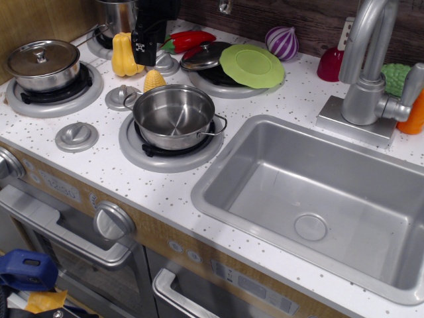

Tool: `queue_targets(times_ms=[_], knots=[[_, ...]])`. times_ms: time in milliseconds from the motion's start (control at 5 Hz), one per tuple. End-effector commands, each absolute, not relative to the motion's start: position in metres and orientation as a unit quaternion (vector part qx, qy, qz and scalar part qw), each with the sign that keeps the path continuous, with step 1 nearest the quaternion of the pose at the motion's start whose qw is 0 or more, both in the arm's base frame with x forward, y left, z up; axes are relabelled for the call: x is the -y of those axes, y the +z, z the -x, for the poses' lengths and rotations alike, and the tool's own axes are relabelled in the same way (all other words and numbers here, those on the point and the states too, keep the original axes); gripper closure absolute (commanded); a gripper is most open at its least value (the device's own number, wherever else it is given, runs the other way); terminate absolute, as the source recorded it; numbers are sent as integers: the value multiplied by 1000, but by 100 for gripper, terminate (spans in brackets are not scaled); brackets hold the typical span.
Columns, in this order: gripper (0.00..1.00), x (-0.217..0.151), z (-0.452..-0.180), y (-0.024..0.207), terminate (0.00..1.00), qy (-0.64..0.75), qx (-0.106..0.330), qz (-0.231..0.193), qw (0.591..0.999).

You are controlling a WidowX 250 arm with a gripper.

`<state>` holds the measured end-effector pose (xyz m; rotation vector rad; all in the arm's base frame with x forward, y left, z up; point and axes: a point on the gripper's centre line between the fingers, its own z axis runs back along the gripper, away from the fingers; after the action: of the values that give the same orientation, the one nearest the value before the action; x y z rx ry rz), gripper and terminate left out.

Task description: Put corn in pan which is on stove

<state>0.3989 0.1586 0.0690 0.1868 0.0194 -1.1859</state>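
The corn (154,80), a small yellow bumpy cob, stands on the white speckled stove (99,169) just behind the pan (173,116). The pan is shiny steel and empty, and sits on the front right burner (132,149). My black gripper (144,58) hangs at the back, just above and slightly left of the corn, next to the yellow squash (124,54). Its fingers are seen edge-on, so the gap between them does not show. Nothing is visibly held.
A lidded steel pot (43,64) sits on the left burner. A green plate (252,65), a pot lid (204,56) and a red pepper (189,38) are at the back. The grey sink (318,199) and faucet (368,73) are on the right, with a purple onion (283,42) behind.
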Motion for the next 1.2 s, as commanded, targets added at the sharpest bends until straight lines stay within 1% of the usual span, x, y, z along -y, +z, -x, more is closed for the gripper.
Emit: queue_targets(times_ms=[0, 200, 600, 1000], knots=[[0, -159, -399, 69, 0, -558, -9, -88, 825], [0, -161, -400, 59, 0, -561, 3, -92, 823], [0, -166, -408, 51, 0, -568, 14, -99, 817], [0, -175, -415, 35, 0, -571, 27, -89, 815]])
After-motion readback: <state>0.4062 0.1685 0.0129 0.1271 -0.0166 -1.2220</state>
